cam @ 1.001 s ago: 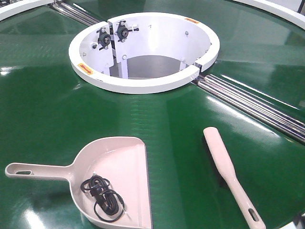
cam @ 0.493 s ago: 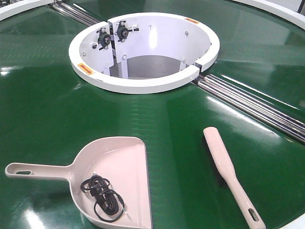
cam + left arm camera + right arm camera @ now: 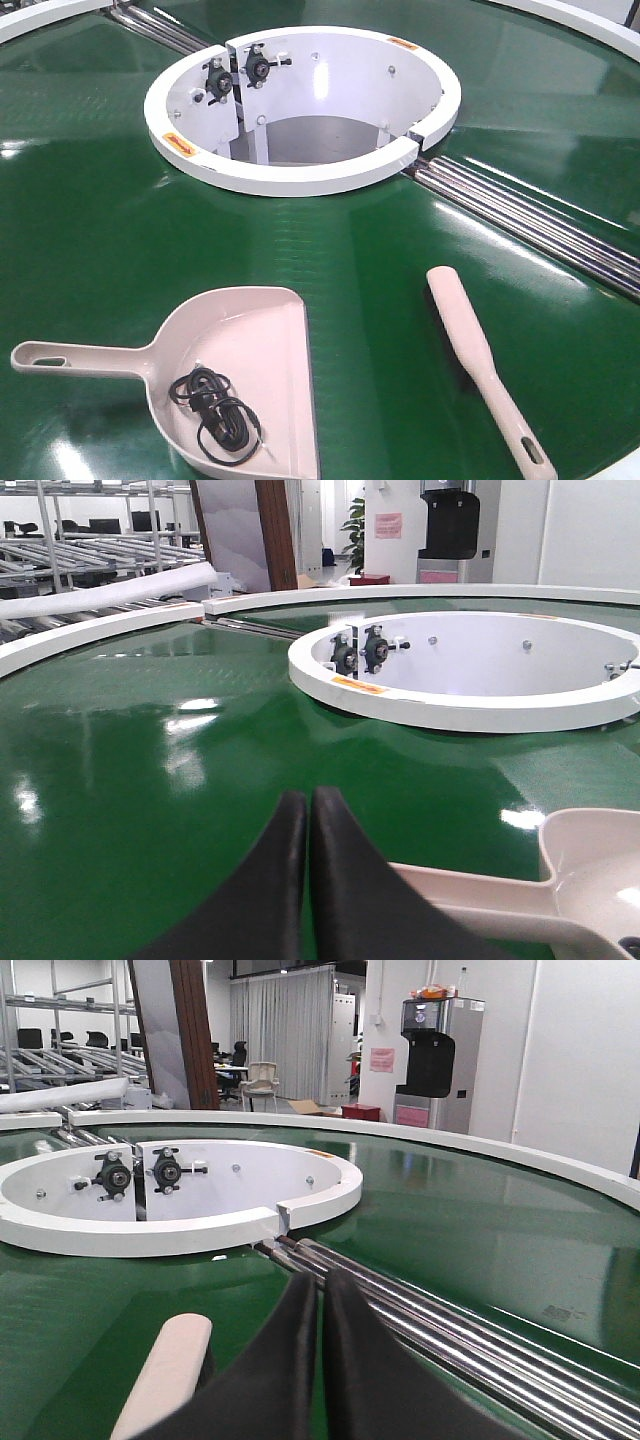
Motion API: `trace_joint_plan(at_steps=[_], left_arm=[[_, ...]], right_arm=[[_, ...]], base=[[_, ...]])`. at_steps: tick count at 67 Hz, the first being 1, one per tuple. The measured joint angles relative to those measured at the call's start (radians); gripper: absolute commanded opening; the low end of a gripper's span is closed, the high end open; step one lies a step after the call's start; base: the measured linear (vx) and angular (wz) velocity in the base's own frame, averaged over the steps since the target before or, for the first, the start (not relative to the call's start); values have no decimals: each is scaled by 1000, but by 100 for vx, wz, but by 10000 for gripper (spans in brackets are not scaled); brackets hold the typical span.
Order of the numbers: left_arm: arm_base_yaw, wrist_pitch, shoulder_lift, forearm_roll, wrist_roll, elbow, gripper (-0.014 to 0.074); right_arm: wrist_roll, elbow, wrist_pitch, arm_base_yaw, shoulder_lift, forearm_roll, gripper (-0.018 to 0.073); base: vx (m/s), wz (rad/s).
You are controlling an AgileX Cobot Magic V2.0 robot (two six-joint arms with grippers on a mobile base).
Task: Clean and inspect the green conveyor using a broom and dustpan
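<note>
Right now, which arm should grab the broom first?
Right. Its shut end effector hovers beside the broom, whereas the left end effector, also shut, sits by the dustpan handle.

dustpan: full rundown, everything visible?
The pale beige-pink plastic dustpan lies flat on the glossy green conveyor belt, near the front edge. Wide flat mouth faces right, raised rim behind, straight handle with a slotted hole points left. A coiled black cable sits inside. Neither tool touches it.
</note>
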Motion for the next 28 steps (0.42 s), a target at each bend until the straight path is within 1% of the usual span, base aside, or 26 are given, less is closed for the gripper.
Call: trace_joint_plan(at_steps=[28], left_arm=[[0, 0, 0, 0, 0, 0, -22]], right_arm=[[0, 0, -1, 0, 0, 0, -10]], base=[[0, 0]])
